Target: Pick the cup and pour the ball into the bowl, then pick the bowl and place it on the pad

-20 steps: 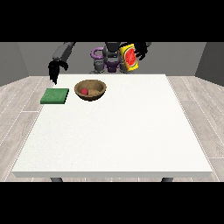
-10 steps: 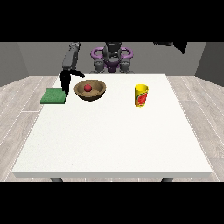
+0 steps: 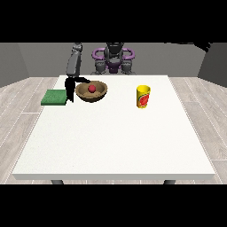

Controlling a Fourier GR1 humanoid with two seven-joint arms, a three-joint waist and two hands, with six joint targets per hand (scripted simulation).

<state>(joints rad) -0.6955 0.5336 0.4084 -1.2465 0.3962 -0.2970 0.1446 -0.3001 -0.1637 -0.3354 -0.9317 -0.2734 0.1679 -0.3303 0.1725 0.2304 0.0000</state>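
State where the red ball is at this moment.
In the front view the red ball lies inside the wooden bowl at the table's far left, between the green pad and the yellow cup, with the hand at the view's left beside the bowl.

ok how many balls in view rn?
1. A red ball lies inside the brown bowl at the table's far left. The yellow cup stands upright; its inside isn't visible, so another could hide there.

Even, bright light falls from above on the white table [image 3: 115, 142]. Shadows are faint and soft. No glare shows, and nothing looks blurred or bent at the edges.
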